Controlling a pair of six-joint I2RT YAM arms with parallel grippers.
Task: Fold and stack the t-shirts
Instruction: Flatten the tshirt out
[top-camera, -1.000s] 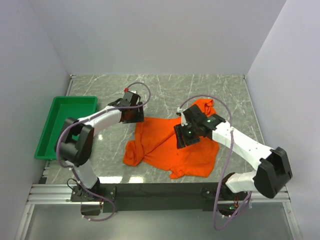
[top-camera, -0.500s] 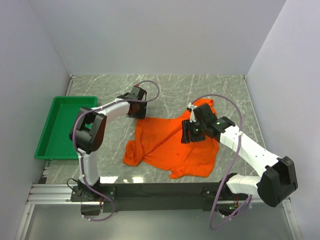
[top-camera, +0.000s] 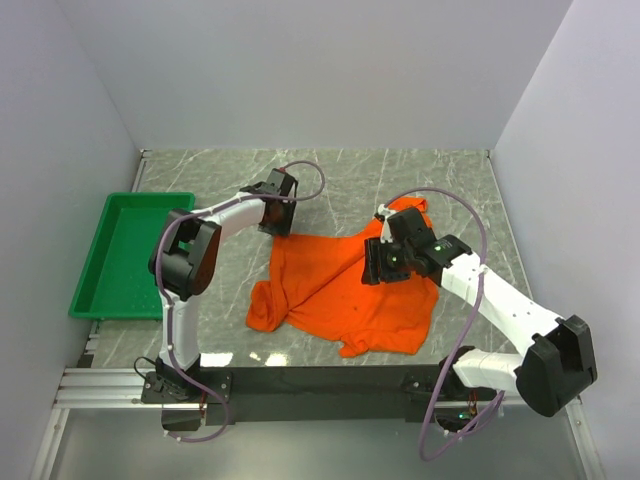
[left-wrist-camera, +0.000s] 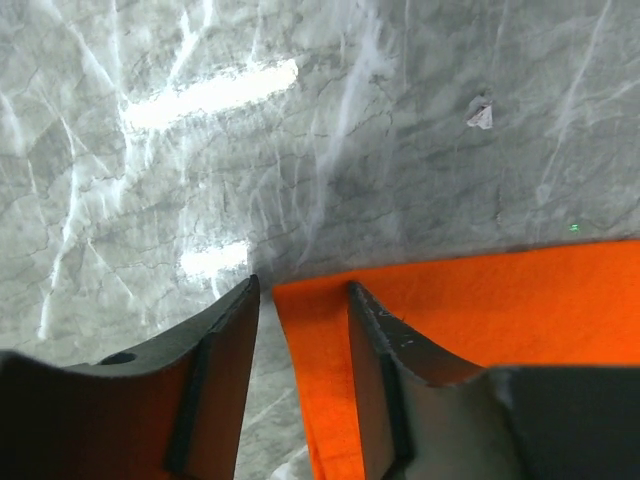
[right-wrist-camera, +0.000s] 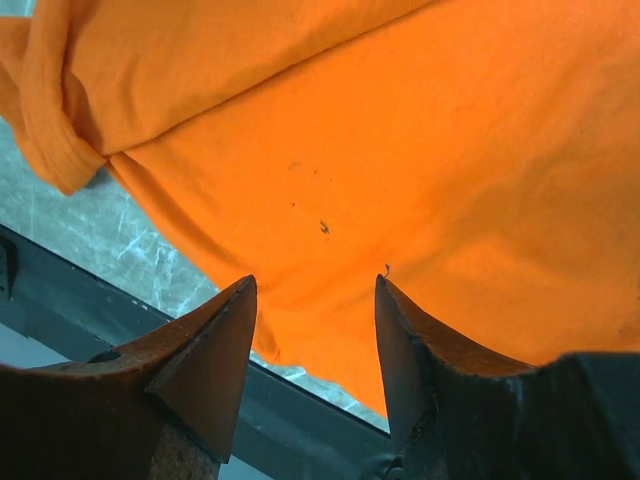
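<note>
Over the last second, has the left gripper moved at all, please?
Yes. The left gripper shifted slightly right and farther back, away from the green tray.

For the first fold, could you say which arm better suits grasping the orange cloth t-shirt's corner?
Probably left: the open left pincer straddles the orange cloth t-shirt corner; the right pincer hovers mid-shirt.

Bright, even light leaves only soft shadows in the top view, white glare streaks the counter (left-wrist-camera: 420, 150) in the left wrist view, and the close jaws look soft-edged in both wrist views.
</note>
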